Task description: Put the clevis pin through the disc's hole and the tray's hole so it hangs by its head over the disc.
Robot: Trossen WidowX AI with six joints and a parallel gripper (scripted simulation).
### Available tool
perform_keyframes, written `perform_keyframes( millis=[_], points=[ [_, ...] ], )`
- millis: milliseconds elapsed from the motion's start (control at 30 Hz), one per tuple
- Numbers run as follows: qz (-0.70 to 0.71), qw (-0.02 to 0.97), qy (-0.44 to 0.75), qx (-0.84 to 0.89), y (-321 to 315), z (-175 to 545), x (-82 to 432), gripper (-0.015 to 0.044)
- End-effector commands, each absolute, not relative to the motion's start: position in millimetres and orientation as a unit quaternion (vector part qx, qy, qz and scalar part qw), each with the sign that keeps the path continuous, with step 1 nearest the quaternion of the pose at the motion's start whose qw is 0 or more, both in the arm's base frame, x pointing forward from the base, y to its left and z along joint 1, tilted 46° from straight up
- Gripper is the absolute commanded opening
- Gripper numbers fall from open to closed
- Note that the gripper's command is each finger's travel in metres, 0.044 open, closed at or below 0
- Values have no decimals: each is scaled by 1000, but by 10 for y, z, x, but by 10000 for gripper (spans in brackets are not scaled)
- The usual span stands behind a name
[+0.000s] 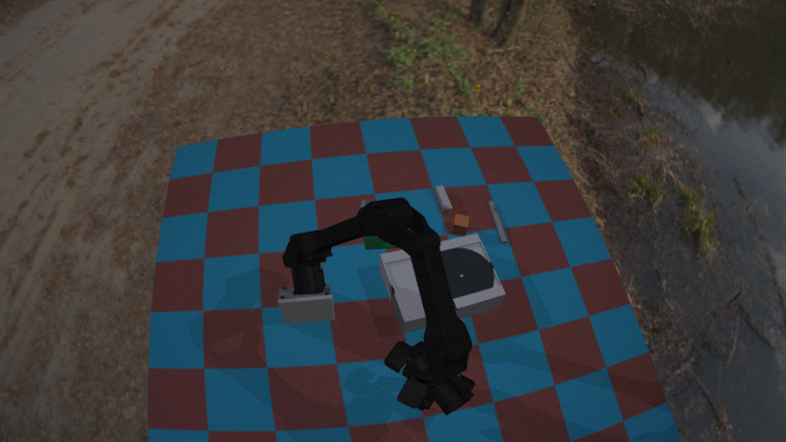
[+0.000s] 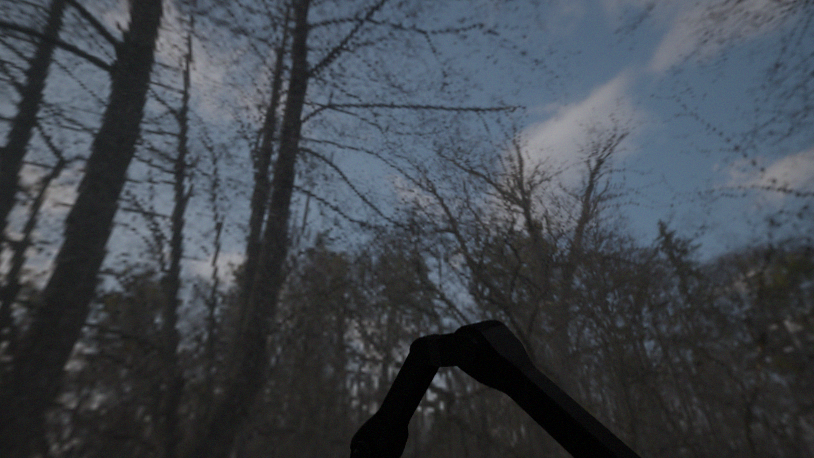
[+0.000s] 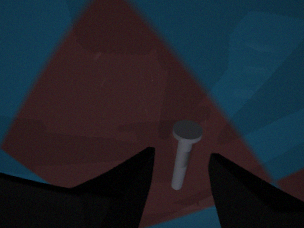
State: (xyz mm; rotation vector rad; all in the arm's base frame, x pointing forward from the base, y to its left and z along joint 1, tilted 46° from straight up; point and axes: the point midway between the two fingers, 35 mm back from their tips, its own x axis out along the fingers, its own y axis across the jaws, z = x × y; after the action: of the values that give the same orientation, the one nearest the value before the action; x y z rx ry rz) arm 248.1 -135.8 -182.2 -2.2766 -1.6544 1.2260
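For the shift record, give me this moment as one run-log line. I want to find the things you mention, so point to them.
tool [image 1: 426, 405] [image 3: 182, 157]: open around pin [image 3: 182, 162], not gripping | disc [image 1: 465, 271]: in tray [image 1: 404, 318], no pin through it | pin: not inserted
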Motion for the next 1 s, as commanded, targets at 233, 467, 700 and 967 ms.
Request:
perform_keyframes(
  millis=[233,467,700,967],
  points=[
    [368,58,-538,-757,-1345,-1836,2466,160],
    [368,58,-538,-757,-1287,-1893,2465,160],
    [368,58,-538,-757,-1285,-1894,2465,160],
    [368,58,-538,-757,-1285,-1894,2465,160]
  ],
)
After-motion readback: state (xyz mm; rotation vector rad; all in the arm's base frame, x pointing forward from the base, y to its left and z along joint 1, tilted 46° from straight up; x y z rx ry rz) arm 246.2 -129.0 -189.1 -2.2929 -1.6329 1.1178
